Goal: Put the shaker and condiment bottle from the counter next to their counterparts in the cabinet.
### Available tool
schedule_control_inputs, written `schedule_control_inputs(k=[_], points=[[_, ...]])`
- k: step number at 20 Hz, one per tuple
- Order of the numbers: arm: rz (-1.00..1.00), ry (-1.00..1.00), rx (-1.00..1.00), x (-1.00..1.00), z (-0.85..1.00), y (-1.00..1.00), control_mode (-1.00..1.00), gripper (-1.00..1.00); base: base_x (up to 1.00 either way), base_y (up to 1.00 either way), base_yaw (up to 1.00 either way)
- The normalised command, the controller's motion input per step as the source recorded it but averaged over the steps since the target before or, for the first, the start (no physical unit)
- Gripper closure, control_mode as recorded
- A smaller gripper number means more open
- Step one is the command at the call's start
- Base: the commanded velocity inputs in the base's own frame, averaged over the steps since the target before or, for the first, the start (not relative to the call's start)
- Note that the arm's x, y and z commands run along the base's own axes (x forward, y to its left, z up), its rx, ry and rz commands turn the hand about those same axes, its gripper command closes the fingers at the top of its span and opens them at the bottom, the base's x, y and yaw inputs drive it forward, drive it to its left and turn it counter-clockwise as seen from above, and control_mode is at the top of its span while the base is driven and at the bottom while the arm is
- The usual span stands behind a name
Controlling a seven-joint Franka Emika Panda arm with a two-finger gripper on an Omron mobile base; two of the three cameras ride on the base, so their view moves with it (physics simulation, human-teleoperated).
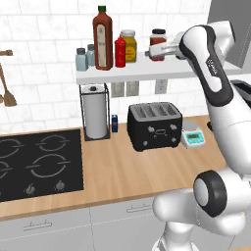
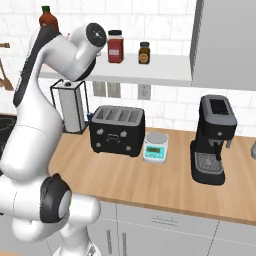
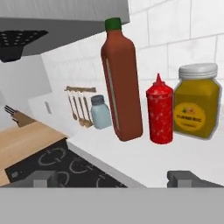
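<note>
On the white shelf (image 1: 147, 72) the all-red squeeze bottle (image 1: 120, 51) (image 3: 159, 114) stands upright, just right of the tall dark-red bottle with a green cap (image 1: 102, 39) (image 3: 121, 83). At the shelf's left end the pale shaker (image 1: 81, 60) stands beside its slightly darker twin (image 1: 90, 55). In the hand view one shaker (image 3: 100, 113) peeks out behind the tall bottle. My gripper (image 1: 151, 51) (image 3: 112, 178) hovers over the shelf to the right of the red bottle, pointing at it, open, with nothing between its fingers (image 3: 183, 177).
A yellow jar (image 1: 129, 46) and a red jar with a black lid (image 1: 158, 45) also stand on the shelf. Below, the wooden counter (image 1: 127, 171) carries a stovetop (image 1: 39, 162), paper towel holder (image 1: 95, 115), toaster (image 1: 154, 125), scale (image 1: 192, 136) and coffee machine (image 2: 212, 140).
</note>
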Motion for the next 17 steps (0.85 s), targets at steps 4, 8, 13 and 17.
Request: schedule_control_inputs(k=[4, 8, 13, 17], points=[[-0.05, -0.11, 0.02, -0.79, 0.17, -0.21, -1.00, -1.00, 0.00, 0.00, 0.00], [-0.06, -0.11, 0.03, -0.82, 0.04, -0.16, -1.00, -1.00, 0.00, 0.00, 0.00], [-0.06, -0.09, 0.03, -0.83, 0.15, -0.17, -1.00, -1.00, 0.00, 0.00, 0.00], [-0.04, -0.02, 0.04, -0.74, 0.11, -0.10, -1.00, -1.00, 0.00, 0.00, 0.00]])
